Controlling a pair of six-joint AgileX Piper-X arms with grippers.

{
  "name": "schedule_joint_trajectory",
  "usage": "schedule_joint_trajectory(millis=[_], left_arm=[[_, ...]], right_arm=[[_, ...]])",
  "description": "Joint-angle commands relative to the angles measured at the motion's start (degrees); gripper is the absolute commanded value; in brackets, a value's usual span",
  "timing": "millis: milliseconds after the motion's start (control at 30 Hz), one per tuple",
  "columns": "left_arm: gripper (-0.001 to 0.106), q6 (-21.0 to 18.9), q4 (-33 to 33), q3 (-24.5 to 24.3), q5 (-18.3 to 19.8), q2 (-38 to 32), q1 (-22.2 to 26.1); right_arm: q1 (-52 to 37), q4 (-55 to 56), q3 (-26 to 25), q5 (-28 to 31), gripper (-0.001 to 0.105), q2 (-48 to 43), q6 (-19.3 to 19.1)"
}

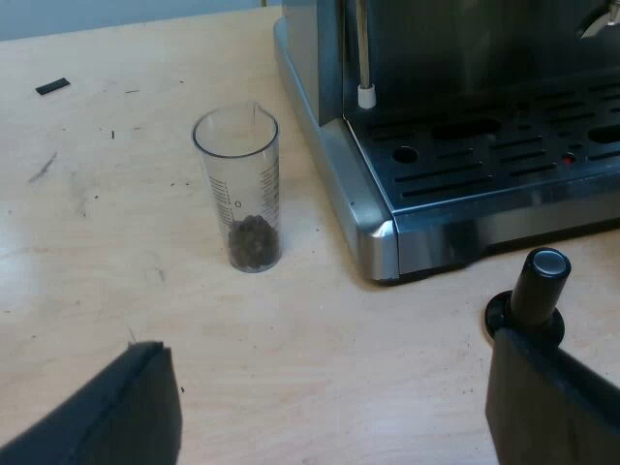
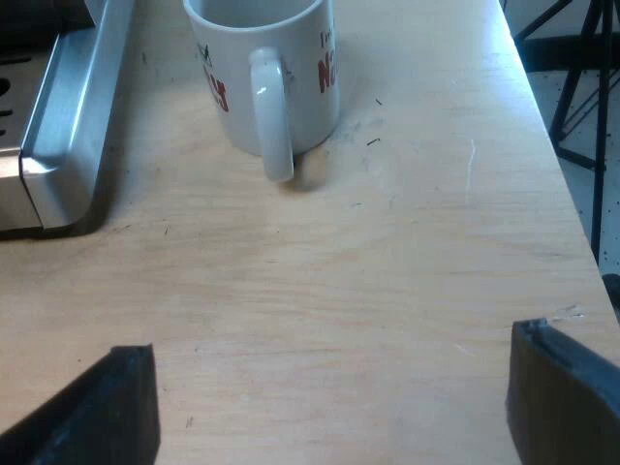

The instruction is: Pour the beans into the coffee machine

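The left jaws are hanging spread wide above the counter point(image 1: 87, 213), grasping nothing, and are facing the measuring glass point(image 1: 238, 184). The glass is standing upright on the counter just beside the corner of the espresso machine point(image 1: 360, 208), apart from it. The beans point(image 1: 253, 241) are lying in a shallow dark layer at the bottom of the glass, so nothing is looking poured yet. A tamper point(image 1: 539, 286) with a black knob is standing near the machine's front, close behind one of the left fingers point(image 1: 552, 407); whether it is touching that finger I cannot tell. The right jaws are hanging released over bare counter, holding nothing, and are looking toward a white mug point(image 2: 291, 68) with red lettering that is standing near the machine's base. As I am judging it, the task is hardly begun: the glass is waiting to be grasped, carried up over the machine's top and tipped.
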Motion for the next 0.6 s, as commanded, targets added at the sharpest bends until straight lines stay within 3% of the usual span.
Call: schedule_joint_trajectory(millis=[33,333,600], left_arm=[[0.067,-0.1,-0.5,0.2,1.0,-2.2,-0.4],[0.067,-0.7,-0.6,0.2,2.3,-2.2,-0.4],[0.067,-1.1,-0.9,-2.5,0.4,-1.4,-0.4]], right_arm=[[-0.3,0.1,-0.2,-0.5,0.079,-2.6,-0.2],[-0.3,0.4,-0.9,-1.5,0.079,-2.6,-2.6],[-0.3,2.2,-7.5,-6.2,0.079,0.3,-4.5]])
